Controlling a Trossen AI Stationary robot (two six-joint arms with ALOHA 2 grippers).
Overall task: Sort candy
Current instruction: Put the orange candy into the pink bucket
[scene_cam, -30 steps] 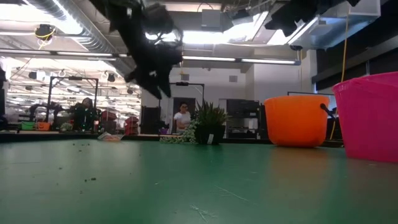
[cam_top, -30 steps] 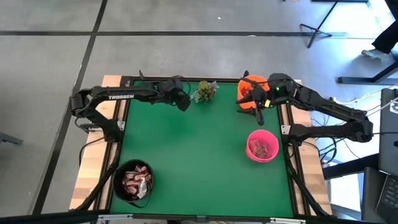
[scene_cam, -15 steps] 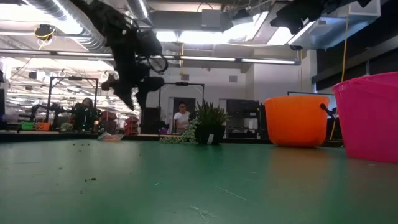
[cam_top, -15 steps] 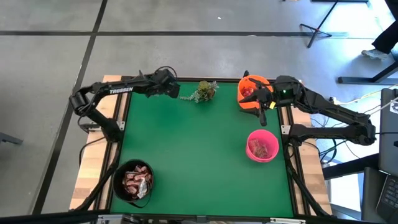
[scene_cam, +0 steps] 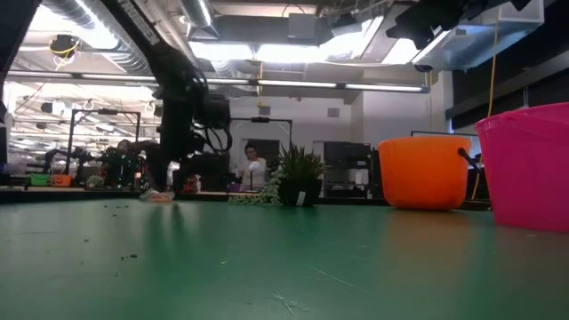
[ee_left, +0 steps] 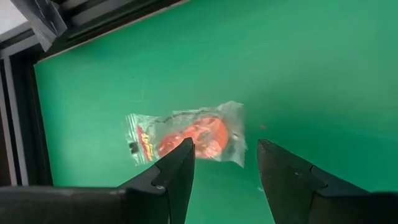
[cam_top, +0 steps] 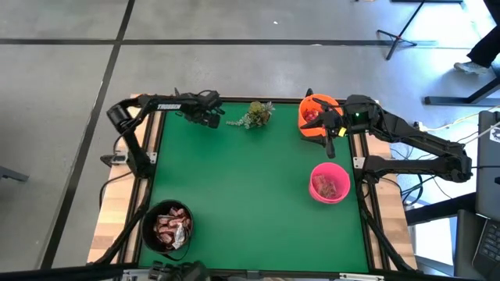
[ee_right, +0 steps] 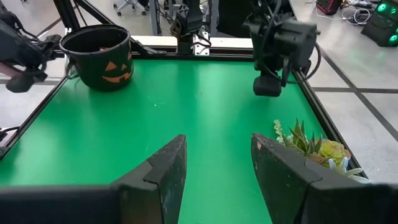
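Dark left gripper (ee_left: 221,163) over clear-wrapped candy (ee_left: 186,134)

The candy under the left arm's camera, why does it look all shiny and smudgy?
In the left wrist view, the clear wrapper around the orange candy catches the overhead light, so it shows pale glare patches. It also looks soft, as do the two dark fingers of the open left gripper close to the lens. In the low view, bright ceiling lights wash out the room behind.
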